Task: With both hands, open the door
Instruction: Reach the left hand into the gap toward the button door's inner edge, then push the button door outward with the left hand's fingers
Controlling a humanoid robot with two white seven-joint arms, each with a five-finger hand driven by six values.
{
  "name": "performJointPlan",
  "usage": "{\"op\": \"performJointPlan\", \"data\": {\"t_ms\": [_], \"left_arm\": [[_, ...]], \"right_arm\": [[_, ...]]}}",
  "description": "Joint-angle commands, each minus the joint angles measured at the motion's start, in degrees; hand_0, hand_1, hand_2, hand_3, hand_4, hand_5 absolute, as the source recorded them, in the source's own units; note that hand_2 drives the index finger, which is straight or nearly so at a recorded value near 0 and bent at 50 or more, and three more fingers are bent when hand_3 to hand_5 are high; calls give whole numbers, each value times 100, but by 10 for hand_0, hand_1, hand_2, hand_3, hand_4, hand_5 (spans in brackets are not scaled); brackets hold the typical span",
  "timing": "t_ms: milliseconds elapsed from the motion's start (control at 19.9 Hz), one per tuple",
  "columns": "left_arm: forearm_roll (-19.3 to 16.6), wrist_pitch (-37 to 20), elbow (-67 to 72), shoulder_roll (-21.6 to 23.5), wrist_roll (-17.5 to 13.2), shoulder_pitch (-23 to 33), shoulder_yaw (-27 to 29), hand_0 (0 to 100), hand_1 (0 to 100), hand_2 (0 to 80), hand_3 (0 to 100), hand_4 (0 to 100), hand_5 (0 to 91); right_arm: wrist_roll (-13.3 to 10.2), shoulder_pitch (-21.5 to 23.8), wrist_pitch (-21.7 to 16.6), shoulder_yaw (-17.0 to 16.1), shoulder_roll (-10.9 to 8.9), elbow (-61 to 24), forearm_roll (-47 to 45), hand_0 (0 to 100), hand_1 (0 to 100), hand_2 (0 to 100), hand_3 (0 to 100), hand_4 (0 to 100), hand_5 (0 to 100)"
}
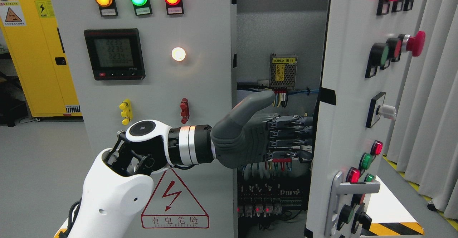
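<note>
The left robot hand (257, 137) is reaching into the gap of the electrical cabinet, thumb raised, fingers extended flat against the inner edge of the right cabinet door (343, 123), gripping nothing. That door is standing partly open just beyond the fingertips. Behind the robot hand, terminal wiring (279, 100) is sitting close; a slip inward risks snagging it.

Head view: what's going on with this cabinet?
The left robot hand reaches across into the gap of a grey electrical cabinet, fingers extended against the inner edge of the right-hand door. That door already stands partly open, showing wiring inside. The left door remains closed. No right arm is visible.
</note>
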Motion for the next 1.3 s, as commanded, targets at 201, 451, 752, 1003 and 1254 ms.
{"op": "performJointPlan", "data": {"t_ms": [201, 451, 752, 1003, 1254], "left_arm": [[-91, 124, 165, -885, 173, -117, 146, 0, 0, 0, 0, 0, 0], [-90, 203, -20, -1061, 444, -46, 155, 0, 0, 0, 0, 0, 0], [-64, 212, -46, -1421, 771, -37, 155, 0, 0, 0, 0, 0, 0], [-55, 283, -231, -1624, 788, -3, 76, 0, 0, 0, 0, 0, 0], [137, 283, -292, -1632, 1867, 121, -143, 0, 0, 0, 0, 0, 0]], "right_arm": [[4, 0, -3, -2, -141, -7, 0, 224, 10, 0, 0, 0, 0], [4, 0, -3, -2, -141, -7, 0, 223, 10, 0, 0, 0, 0], [4, 0, -3, -2, -141, -7, 0, 222, 9, 0, 0, 0, 0], [4, 0, -3, -2, -141, -7, 0, 221, 10, 0, 0, 0, 0], [4, -9, -3, -2, -141, -7, 0, 221, 10, 0, 0, 0, 0]]}}
